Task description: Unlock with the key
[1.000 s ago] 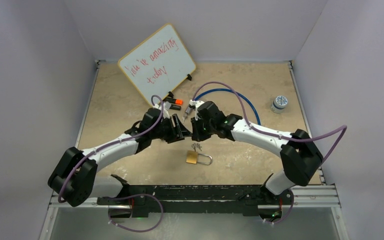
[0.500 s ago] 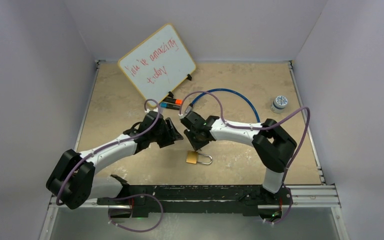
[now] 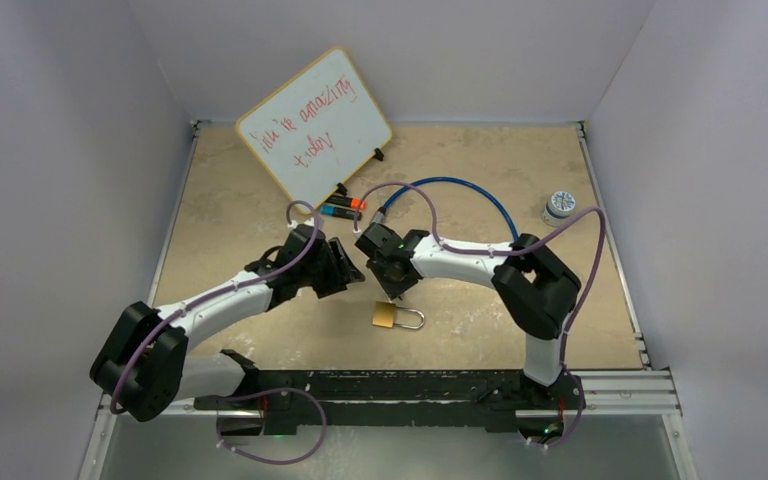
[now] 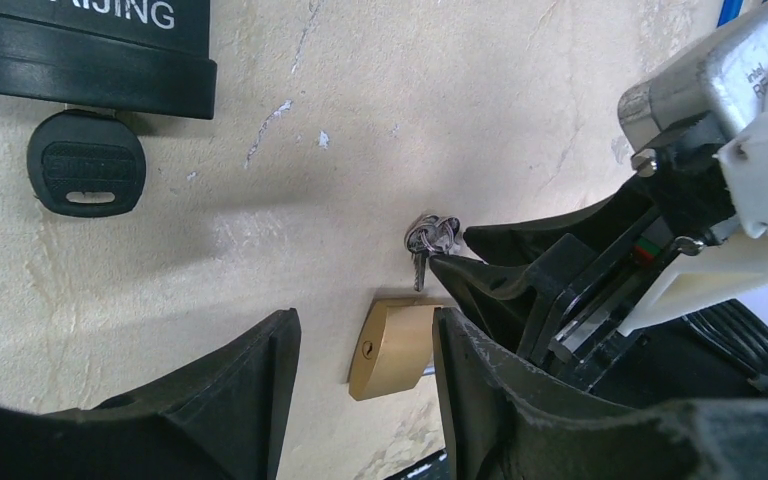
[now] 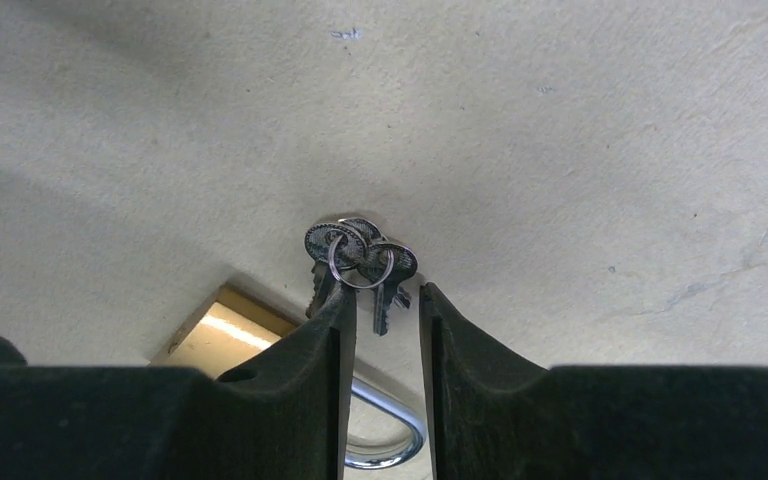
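Note:
A brass padlock [image 3: 385,316] with a steel shackle [image 3: 412,319] lies on the table near the front. It also shows in the left wrist view [image 4: 392,345] and the right wrist view [image 5: 222,337]. A bunch of small keys on a ring [image 5: 360,256] lies just behind it, also seen in the left wrist view [image 4: 430,240]. My right gripper [image 5: 382,300] is down at the keys, narrowly open, one key blade between its fingertips [image 5: 338,310]. In the top view the right gripper [image 3: 392,287] covers the keys. My left gripper [image 4: 365,345] is open and empty, left of the padlock [image 3: 345,265].
A whiteboard [image 3: 314,122] leans at the back left with markers [image 3: 344,208] at its foot. A blue cable [image 3: 460,185] loops behind the right arm. A small jar [image 3: 558,207] stands at the right. A black cap [image 4: 87,163] lies near the left gripper.
My right arm has folded in and its gripper has come down and left onto the keys. My left gripper has drawn back slightly to the left.

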{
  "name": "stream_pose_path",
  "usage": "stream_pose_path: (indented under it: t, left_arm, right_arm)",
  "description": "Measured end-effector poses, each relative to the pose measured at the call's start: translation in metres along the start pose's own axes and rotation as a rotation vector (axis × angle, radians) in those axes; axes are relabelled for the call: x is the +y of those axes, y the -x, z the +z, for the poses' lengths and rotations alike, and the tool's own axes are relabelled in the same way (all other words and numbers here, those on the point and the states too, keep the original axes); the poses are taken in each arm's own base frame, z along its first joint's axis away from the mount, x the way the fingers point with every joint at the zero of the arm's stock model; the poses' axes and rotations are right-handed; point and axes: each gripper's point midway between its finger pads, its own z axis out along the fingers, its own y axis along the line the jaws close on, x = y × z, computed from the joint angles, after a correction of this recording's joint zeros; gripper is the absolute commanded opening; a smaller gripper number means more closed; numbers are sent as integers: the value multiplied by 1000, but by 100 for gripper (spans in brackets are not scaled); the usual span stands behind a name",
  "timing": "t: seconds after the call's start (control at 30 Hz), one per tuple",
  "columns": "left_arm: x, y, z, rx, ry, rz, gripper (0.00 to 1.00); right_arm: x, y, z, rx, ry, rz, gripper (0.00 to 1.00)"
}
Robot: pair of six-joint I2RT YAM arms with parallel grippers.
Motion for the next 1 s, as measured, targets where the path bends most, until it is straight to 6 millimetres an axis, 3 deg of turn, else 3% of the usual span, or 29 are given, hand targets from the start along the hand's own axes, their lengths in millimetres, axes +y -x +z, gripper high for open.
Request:
stream_pose_path:
  t: [0.27, 0.43, 0.73, 1.0]
  left_arm:
    - [-1, 0, 0, 0, -1, -13, 52]
    - [-1, 0, 0, -1, -2, -15, 52]
    - [-2, 1, -1, -3, -6, -14, 52]
    - [-4, 2, -1, -9, -17, -14, 52]
  right_arm:
    - [8, 10, 5, -3, 35, -18, 30]
    - [11, 14, 7, -6, 74, 1, 14]
    - [10, 24, 8, -30, 100, 95, 0]
    - [16, 33, 0, -49, 150, 186, 0]
